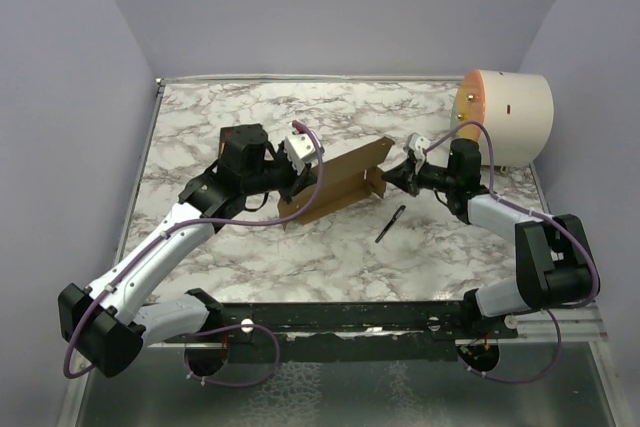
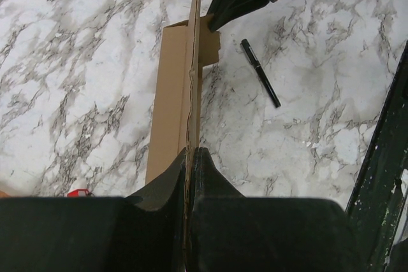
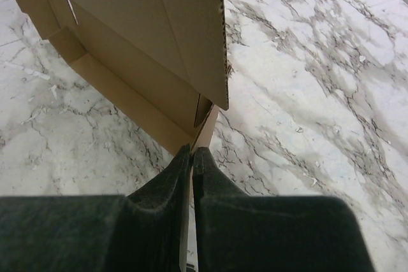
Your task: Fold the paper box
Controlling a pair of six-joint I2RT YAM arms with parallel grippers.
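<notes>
The paper box (image 1: pixel 335 185) sits in the middle of the overhead view. It is a partly folded brown cardboard sheet that slants from lower left to upper right across the marble table (image 1: pixel 300 259), with one long panel standing on edge rather than lying flat. The left gripper (image 1: pixel 297 187) meets the box at its lower-left end and the right gripper (image 1: pixel 392 175) meets it at its upper-right end, so the cardboard spans between the two. In the left wrist view the two dark fingers (image 2: pixel 207 170) are pressed together on the thin raw edge of the upright panel, which runs straight up the frame away from them. A lower folded section of the box lies just to the left of that panel on the table. At the top of the same view the right gripper's dark fingers reach the far end of the panel. In the right wrist view the fingers (image 3: pixel 169 183) are likewise closed tight, pinching a narrow cardboard tab at the bottom centre of the frame, while a broad panel with a corrugated edge fills the upper left. A black pen (image 1: pixel 390 224) lies on the table just below and to the right of the box, not touching it. A large cream cylinder (image 1: pixel 505 119) sits in the upper right of the overhead view, apart from the box and close behind the right arm.
</notes>
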